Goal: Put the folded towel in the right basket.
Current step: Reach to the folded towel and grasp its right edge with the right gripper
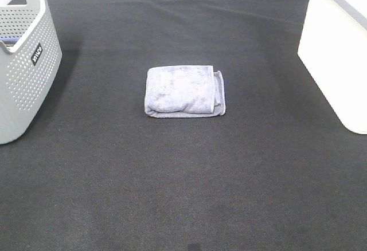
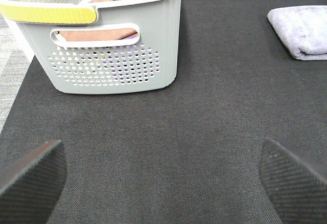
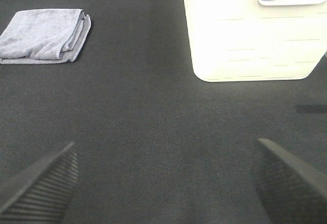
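Note:
A folded lavender-grey towel (image 1: 184,91) lies flat in the middle of the dark mat; it also shows in the left wrist view (image 2: 301,31) and the right wrist view (image 3: 45,35). The right basket (image 1: 338,56), white and plain-walled, stands at the mat's right edge and shows in the right wrist view (image 3: 253,35). Neither gripper appears in the exterior view. My left gripper (image 2: 163,183) is open and empty over bare mat near the grey basket. My right gripper (image 3: 163,183) is open and empty over bare mat, with the white basket and the towel both well ahead of it.
A grey perforated basket (image 1: 26,62) stands at the mat's left edge; in the left wrist view (image 2: 107,45) it holds a brown cloth and a blue item. The dark mat (image 1: 183,182) covers the table, with a lighter surface beyond its left edge (image 2: 10,70).

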Motion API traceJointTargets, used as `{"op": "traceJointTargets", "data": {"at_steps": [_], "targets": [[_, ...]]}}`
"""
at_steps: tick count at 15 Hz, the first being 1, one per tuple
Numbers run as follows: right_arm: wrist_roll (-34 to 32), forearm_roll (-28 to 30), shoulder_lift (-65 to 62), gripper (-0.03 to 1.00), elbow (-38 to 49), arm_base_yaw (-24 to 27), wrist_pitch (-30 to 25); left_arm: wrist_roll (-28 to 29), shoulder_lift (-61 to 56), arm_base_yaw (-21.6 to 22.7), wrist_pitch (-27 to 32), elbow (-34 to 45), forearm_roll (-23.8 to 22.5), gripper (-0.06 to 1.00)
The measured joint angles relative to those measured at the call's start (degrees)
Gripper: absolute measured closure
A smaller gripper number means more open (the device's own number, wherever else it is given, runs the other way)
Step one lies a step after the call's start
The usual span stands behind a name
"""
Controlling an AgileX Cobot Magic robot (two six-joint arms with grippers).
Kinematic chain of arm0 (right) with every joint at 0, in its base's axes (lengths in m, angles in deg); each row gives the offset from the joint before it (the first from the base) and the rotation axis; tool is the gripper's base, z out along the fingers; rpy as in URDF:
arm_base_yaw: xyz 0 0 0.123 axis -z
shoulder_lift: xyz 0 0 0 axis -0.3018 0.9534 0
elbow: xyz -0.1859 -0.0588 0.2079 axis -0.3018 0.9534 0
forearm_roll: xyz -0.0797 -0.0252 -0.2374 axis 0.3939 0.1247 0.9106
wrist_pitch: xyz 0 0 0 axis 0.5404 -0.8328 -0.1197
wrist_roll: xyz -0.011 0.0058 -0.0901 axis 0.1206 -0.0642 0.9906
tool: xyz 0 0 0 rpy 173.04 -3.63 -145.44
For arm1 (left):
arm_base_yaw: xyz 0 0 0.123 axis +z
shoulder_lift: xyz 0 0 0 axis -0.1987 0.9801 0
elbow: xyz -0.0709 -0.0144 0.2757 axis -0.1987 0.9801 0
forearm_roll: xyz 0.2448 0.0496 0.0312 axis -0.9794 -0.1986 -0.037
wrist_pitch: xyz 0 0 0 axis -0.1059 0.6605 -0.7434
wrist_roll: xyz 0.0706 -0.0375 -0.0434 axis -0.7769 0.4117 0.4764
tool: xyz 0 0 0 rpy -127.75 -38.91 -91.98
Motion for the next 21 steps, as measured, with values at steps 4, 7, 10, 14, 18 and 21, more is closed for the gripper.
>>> {"op": "traceJointTargets", "data": {"at_steps": [4, 7, 10, 14, 18, 21], "targets": [[0.0, 0.0, 0.0, 0.1, 0.0, 0.0, 0.0, 0.0, 0.0, 0.0, 0.0, 0.0, 0.0, -0.03], [0.0, 0.0, 0.0, 0.1, 0.0, 0.0, 0.0, 0.0, 0.0, 0.0, 0.0, 0.0, 0.0, -0.03], [0.0, 0.0, 0.0, 0.1, 0.0, 0.0, 0.0, 0.0, 0.0, 0.0, 0.0, 0.0, 0.0, -0.03], [0.0, 0.0, 0.0, 0.1, 0.0, 0.0, 0.0, 0.0, 0.0, 0.0, 0.0, 0.0, 0.0, -0.03], [0.0, 0.0, 0.0, 0.1, 0.0, 0.0, 0.0, 0.0, 0.0, 0.0, 0.0, 0.0, 0.0, -0.03], [0.0, 0.0, 0.0, 0.1, 0.0, 0.0, 0.0, 0.0, 0.0, 0.0, 0.0, 0.0, 0.0, -0.03]]}}
